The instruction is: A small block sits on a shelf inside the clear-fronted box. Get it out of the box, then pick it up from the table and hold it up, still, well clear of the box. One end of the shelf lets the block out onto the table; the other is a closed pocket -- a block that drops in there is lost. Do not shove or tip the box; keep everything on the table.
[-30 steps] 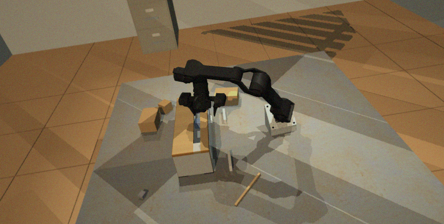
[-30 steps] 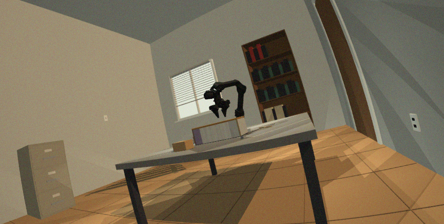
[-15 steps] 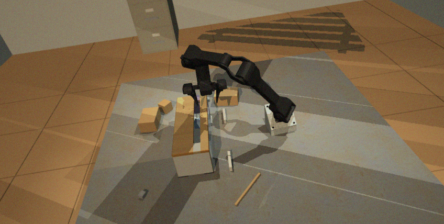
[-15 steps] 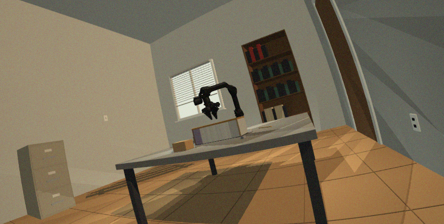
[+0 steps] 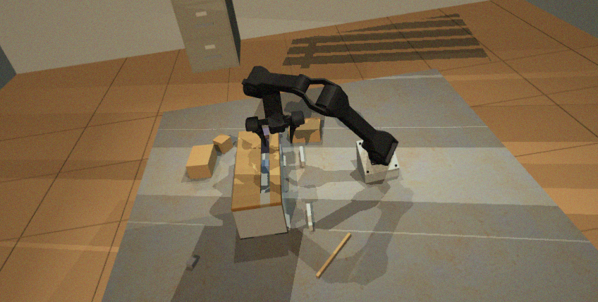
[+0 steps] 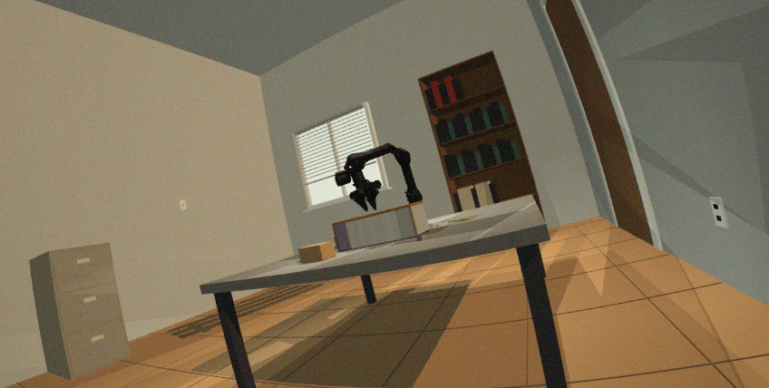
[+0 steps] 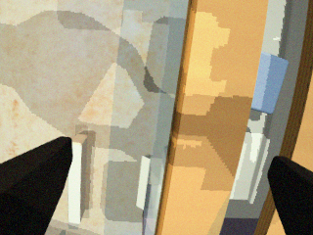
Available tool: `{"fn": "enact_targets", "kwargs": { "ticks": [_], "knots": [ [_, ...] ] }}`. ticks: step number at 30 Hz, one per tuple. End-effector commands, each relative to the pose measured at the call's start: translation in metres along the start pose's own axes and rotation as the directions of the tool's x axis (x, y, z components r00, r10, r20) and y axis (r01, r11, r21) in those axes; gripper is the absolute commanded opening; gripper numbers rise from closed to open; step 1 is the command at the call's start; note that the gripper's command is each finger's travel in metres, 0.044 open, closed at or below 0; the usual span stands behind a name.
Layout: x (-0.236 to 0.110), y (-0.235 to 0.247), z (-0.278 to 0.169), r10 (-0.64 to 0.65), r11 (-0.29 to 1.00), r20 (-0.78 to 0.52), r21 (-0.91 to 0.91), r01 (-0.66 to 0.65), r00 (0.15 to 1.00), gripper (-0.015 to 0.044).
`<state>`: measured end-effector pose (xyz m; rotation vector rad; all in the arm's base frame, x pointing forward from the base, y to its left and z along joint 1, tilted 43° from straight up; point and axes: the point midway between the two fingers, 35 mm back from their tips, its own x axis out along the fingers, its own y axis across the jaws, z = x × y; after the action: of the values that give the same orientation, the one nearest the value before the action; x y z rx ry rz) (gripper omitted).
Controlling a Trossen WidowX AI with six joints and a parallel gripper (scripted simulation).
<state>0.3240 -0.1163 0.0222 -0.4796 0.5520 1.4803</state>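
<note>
The long box (image 5: 247, 173) (image 6: 377, 227) (image 7: 209, 124) has a wooden top with a slot along it, a clear front panel and grey ends. The small light-blue block (image 5: 265, 167) (image 7: 269, 82) sits on the shelf inside and shows through the slot, about midway along the box. My gripper (image 5: 278, 136) (image 6: 366, 201) (image 7: 175, 159) is open and empty. It hangs above the far end of the box and points down, with its fingers astride the box's front edge. The block is hidden in the exterior view.
A thin wooden stick (image 5: 332, 255) lies near the table's front. Cardboard blocks stand left of the box (image 5: 201, 160) (image 5: 222, 142) and behind it (image 5: 307, 130). Two small white bars (image 5: 301, 156) (image 5: 309, 214) lie beside the clear front. The arm's base (image 5: 375, 166) is to the right.
</note>
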Motion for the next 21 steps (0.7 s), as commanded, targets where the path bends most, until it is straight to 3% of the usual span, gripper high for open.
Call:
{"fn": "enact_targets", "kwargs": {
  "ticks": [1, 21],
  "knots": [
    [0.008, 0.001, -0.001, 0.005, 1.0, 0.008, 0.009, -0.005, 1.0, 0.04],
    [0.04, 0.001, -0.007, 0.013, 1.0, 0.018, 0.019, -0.013, 1.0, 0.04]
  ]
}}
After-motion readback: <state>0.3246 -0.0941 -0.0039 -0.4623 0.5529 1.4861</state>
